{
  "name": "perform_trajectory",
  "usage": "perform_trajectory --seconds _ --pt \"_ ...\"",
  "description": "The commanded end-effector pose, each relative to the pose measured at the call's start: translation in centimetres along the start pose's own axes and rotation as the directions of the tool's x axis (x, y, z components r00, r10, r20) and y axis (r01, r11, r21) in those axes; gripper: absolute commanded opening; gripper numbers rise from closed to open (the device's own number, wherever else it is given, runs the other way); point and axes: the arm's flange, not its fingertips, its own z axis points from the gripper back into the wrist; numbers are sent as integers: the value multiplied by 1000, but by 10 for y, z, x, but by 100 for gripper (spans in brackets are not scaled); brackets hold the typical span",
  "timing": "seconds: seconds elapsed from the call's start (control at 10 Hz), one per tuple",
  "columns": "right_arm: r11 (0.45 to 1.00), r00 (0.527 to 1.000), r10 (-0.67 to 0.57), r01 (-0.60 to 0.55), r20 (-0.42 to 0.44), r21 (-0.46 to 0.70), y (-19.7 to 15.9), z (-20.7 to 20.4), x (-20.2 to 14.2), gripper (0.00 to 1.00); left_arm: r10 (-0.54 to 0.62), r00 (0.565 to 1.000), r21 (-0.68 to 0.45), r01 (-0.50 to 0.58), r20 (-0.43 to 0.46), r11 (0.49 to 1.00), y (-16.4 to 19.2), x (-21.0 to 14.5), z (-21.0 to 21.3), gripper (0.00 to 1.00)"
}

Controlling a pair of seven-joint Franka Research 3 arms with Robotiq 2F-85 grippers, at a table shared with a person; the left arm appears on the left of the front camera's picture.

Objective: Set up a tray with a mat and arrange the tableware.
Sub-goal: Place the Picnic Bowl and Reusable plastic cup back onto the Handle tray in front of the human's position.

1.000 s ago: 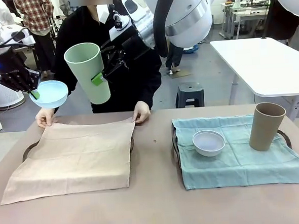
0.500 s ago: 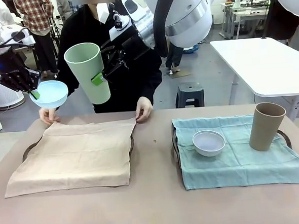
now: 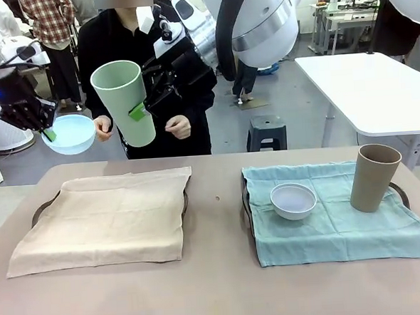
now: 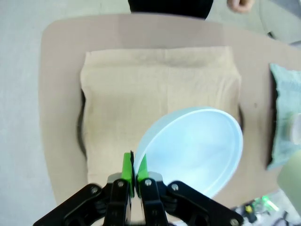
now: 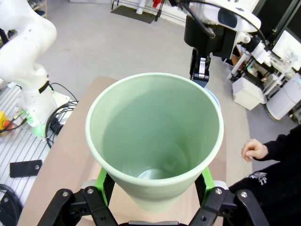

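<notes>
Tableware setting in progress on a table (image 3: 218, 292) shared by two arms and a person. The left gripper (image 3: 48, 132) pinches the rim of the pale blue bowl (image 3: 69, 134) between pressed-together pads (image 4: 127, 167), holding it in the air above the far left corner of the beige mat (image 3: 103, 217); the left wrist view looks down past the bowl onto that mat. The right gripper (image 3: 139, 110) clasps the pale green cup (image 3: 123, 102) across its body, jaws spread wide around it, mouth tilted up toward its wrist camera; the cup hangs well above the far edge of the same mat. The beige mat lies flat over the left tray (image 3: 38, 211), whose dark rim shows at the sides, and carries nothing, so both lifted pieces are probably meant for it. The person's hands (image 3: 176, 125) are drawn back to the body, clear of the cloth, which leaves room for a descent. On the right tray (image 3: 401, 192) the blue-green mat (image 3: 328, 225) already bears the white-grey bowl (image 3: 293, 199) and, well apart from it, the upright tan-brown cup (image 3: 371, 176): judged a finished setting and a likely model for the left one.
</notes>
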Motion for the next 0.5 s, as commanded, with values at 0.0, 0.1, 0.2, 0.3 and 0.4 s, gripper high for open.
perform_trajectory --seconds 0.0,0.1,0.2,0.3,0.4 --pt "1000 996 15 -16 83 14 -15 -19 -46 84 -25 997 -18 24 -68 1000 17 -3 -47 4" --pt "1000 995 -11 8 103 31 -19 -34 -72 84 -34 994 -10 33 -102 999 22 -12 -68 4" --pt "998 996 -21 16 84 65 -20 -48 -95 84 -32 990 -10 31 -137 999 27 -17 -88 4" --pt "996 996 -34 27 77 88 -23 -58 -112 84 -35 986 -17 33 -161 999 29 -14 -100 4" --pt "999 999 -29 27 46 34 -14 -38 -80 84 -13 991 -4 13 -130 1000 22 -16 -77 4"
